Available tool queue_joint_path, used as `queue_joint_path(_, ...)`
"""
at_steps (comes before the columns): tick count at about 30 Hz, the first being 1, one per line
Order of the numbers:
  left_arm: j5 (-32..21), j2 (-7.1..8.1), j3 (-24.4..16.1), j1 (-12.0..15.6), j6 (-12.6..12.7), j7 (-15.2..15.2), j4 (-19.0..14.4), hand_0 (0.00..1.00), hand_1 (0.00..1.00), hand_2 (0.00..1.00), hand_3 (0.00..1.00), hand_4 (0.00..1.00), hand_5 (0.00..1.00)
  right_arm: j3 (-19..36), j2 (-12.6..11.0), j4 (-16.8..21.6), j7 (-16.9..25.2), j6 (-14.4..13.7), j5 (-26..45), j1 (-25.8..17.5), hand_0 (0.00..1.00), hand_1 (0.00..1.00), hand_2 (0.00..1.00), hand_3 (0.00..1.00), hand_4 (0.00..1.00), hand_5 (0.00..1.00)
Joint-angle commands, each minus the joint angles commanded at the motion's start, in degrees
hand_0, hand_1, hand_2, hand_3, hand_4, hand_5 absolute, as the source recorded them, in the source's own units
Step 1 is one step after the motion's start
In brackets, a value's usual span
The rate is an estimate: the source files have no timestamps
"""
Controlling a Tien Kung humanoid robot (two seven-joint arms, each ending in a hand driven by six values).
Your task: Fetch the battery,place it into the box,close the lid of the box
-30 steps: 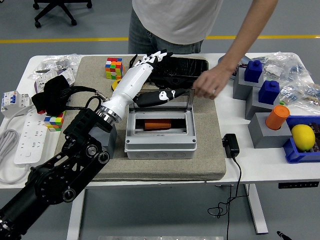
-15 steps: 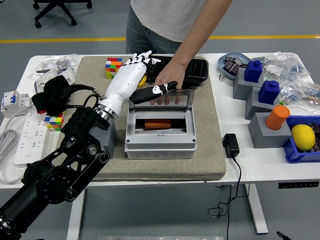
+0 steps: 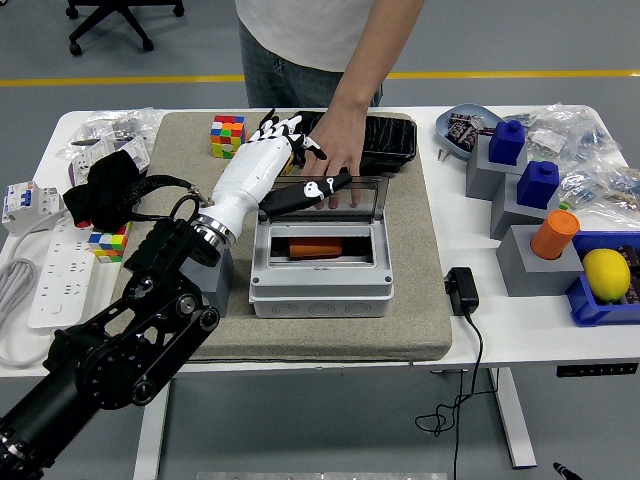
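Left robot hand (image 3: 290, 160), fingers spread and holding nothing, rests at the raised clear lid (image 3: 345, 195); the orange battery (image 3: 315, 248) lies inside the grey box (image 3: 320, 270). A person's hand (image 3: 338, 150) touches the lid behind. Closing well means pressing evenly forward and down.

Person's hand (image 3: 337, 160) behind the raised lid (image 3: 330, 197) blocks it — box (image 3: 320, 275) front clear.

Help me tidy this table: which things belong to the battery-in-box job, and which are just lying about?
Job:
orange battery inside the box
grey box
clear lid, raised
left hand at the lid

Lying about:
puzzle cube
power strip
lemon
black tray
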Motion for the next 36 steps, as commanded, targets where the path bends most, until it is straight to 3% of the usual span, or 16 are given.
queue_joint_path(14, -0.1, 1.38, 5.7, 0.7, -1.5, 1.5, -3.4, 0.998, 0.998, 0.957, 0.611, 0.998, 0.998, -0.1, 0.0, 0.0, 0.1, 0.0, 0.2, 0.1, 0.544, 0.557, 0.586, 0.523, 0.908, 0.741)
queue_joint_path(21, -1.0, 1.16, 5.5, 0.3, -0.4, 0.7, -3.4, 0.998, 0.998, 0.958, 0.609, 0.998, 0.998, 0.0, -0.1, 0.0, 0.0, 0.0, 0.0, 0.1, 0.541, 0.557, 0.586, 0.523, 0.907, 0.741)
queue_joint_path(22, -1.3, 1.10, 5.2, 0.2, 0.1, 0.3, -3.5, 0.998, 0.998, 0.949, 0.718, 0.998, 0.998, -0.1, -0.1, 0.0, 0.0, 0.0, 0.1, 0.1, 0.546, 0.557, 0.586, 0.523, 0.908, 0.741)
queue_joint_path(27, -1.4, 0.79, 3.6, -0.3, 0.9, -0.4, -2.7, 0.998, 0.998, 0.949, 0.718, 0.998, 0.998, 0.0, -0.1, 0.0, 0.0, 0.0, 0.0, 0.1, 0.546, 0.557, 0.586, 0.523, 0.908, 0.741)
queue_joint_path(28, -1.3, 0.76, 3.3, -0.4, 0.8, -0.3, -2.3, 0.998, 0.998, 0.933, 0.837, 0.998, 0.998, 0.0, -0.1, 0.0, 0.0, 0.0, -0.1, 0.1, 0.544, 0.557, 0.585, 0.524, 0.908, 0.741)
queue_joint_path(33, -1.0, 0.72, 2.7, -0.8, 0.1, 0.1, 0.3, 0.998, 0.998, 0.933, 0.837, 0.998, 0.998, 0.2, -0.1, 0.0, 0.0, 0.0, -0.2, 0.0, 0.544, 0.557, 0.585, 0.524, 0.908, 0.741)
queue_joint_path(34, -0.9, 0.71, 2.6, -0.8, -0.1, 0.2, 0.8, 0.998, 0.998, 0.880, 0.839, 0.998, 0.998, 0.2, -0.1, 0.0, 0.0, 0.0, -0.2, 0.0, 0.542, 0.556, 0.586, 0.524, 0.908, 0.742)
queue_joint_path(36, -0.8, 0.72, 2.6, -0.7, -0.6, 0.5, 1.5, 0.998, 0.998, 0.880, 0.839, 0.998, 0.998, 0.2, -0.1, 0.0, 0.0, 0.0, -0.2, 0.0, 0.542, 0.556, 0.586, 0.524, 0.908, 0.742)
